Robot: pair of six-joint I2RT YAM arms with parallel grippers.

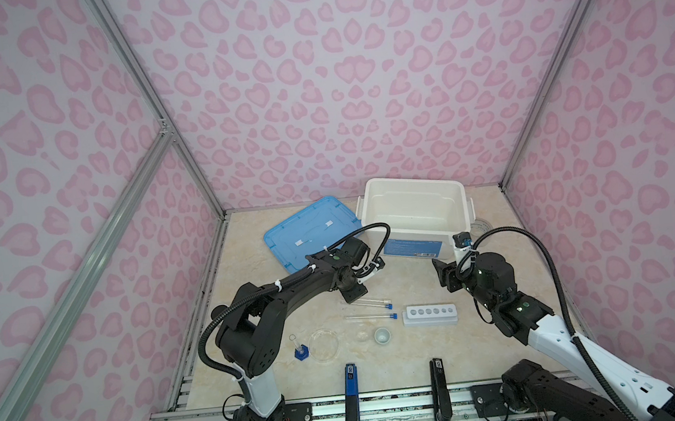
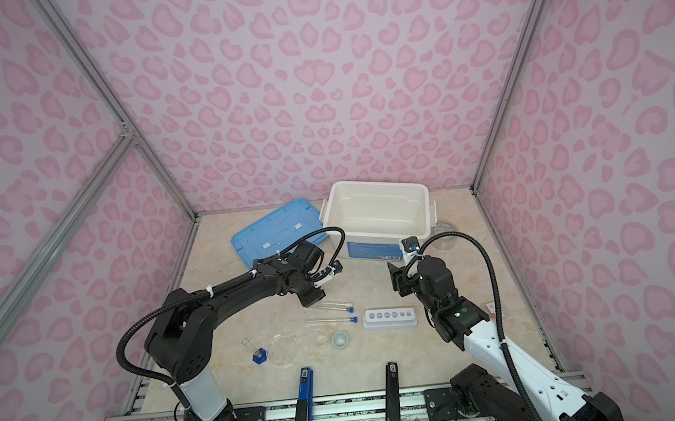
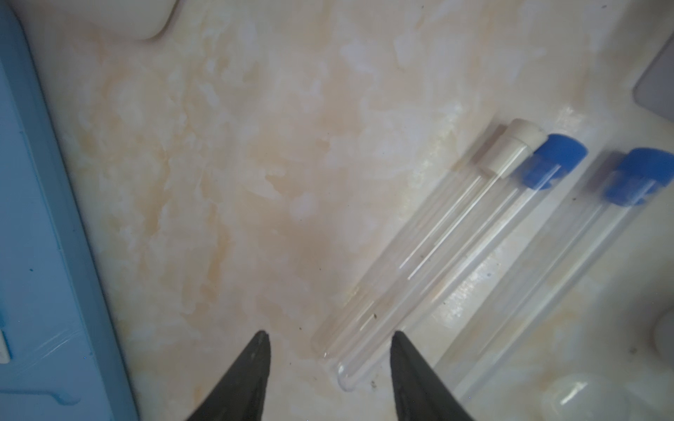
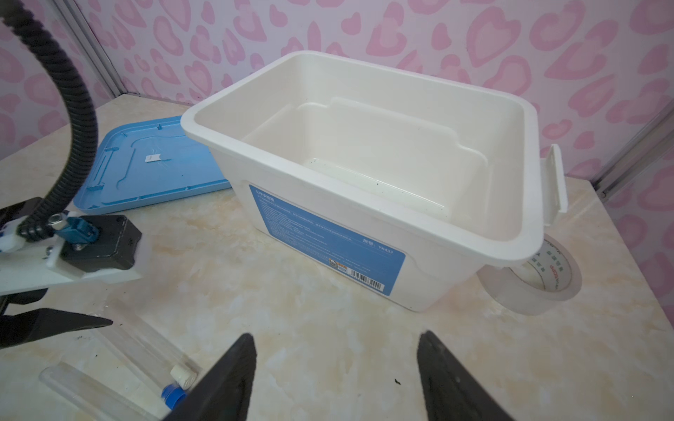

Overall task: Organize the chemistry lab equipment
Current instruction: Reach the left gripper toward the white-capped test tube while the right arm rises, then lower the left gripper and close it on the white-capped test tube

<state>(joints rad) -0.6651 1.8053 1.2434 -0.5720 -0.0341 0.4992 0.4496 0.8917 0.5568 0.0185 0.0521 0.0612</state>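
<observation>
Your left fingers (image 3: 240,386) fill the near edge of the left wrist view, spread apart and empty. Between their tips lie the rounded closed ends of two tubes that touch side by side on the bench (image 3: 255,182): a white-capped tube (image 3: 426,240) and a blue-capped tube (image 3: 454,266). A third tube (image 3: 550,277), also blue-capped, lies just beside them but apart. All three run away from the fingers at a slant, with the caps farthest off.

In both top views the tubes lie across the bench, caps toward the rack (image 1: 430,315). The left arm (image 1: 284,291) reaches right to their closed ends. Your right fingers (image 4: 226,382), also apart and empty, hang well off, facing the box (image 4: 437,277). The left arm is clearly nearer. As they stand, the fingers look set to straddle the touching pair, not one tube.
</observation>
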